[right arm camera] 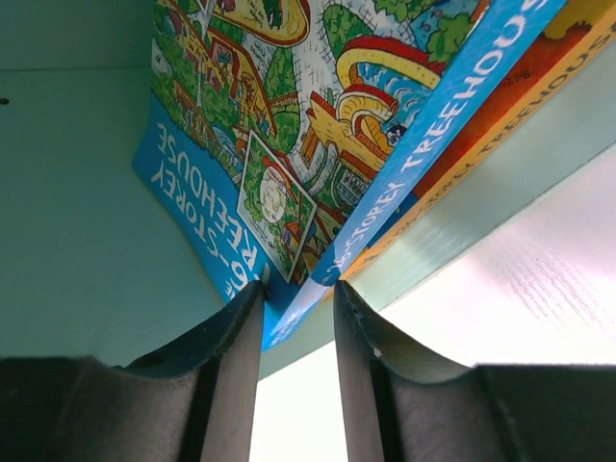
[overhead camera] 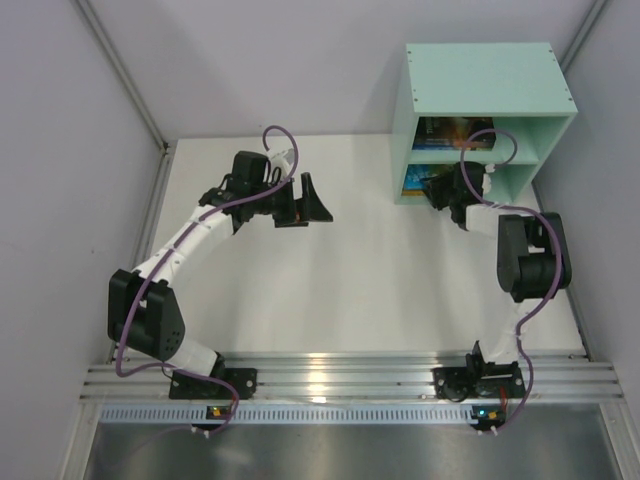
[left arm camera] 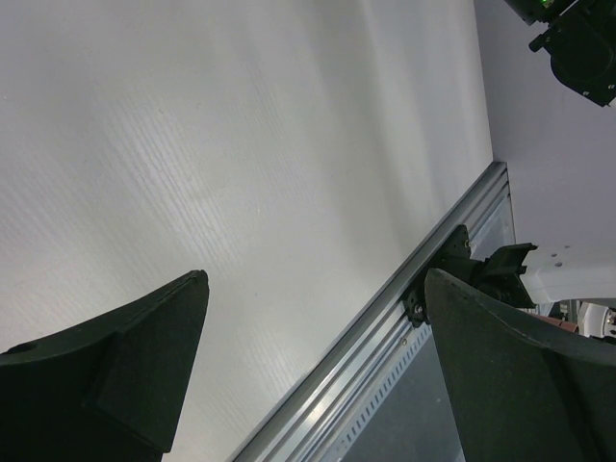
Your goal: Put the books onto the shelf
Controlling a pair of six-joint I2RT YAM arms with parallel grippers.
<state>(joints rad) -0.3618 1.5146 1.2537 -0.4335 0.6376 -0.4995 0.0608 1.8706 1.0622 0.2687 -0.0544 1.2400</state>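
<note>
1. Object: blue "Treehouse" paperback [right arm camera: 289, 144], inside the lower compartment of the mint-green shelf [overhead camera: 480, 75]. It is stacked against an orange-spined book [right arm camera: 520, 87], and one corner lies just inside the shelf's front edge.
2. More books [overhead camera: 450, 135] sit in the shelf's upper compartment. No books are visible on the table [overhead camera: 350, 290] in front of the shelf.
3. Handling (judgement): thin and light. The glossy cover is likely slippery against the neighbouring cover. The spine is stiff, but the free page edge would flex and fan.
4. Where to hold (judgement): at the spine corner, pinching cover to cover. That corner is the part nearest the shelf mouth.
5. Right gripper [right arm camera: 298, 289]: at the mouth of the shelf's lower compartment. The jaws are narrowed and straddle the near corner, and one finger [right arm camera: 245, 327] is at the cover. I cannot tell whether the book is pinched or free.
6. Left gripper [left arm camera: 316, 279]: well away from the shelf, over bare table. The jaws are spread wide with nothing between them.
</note>
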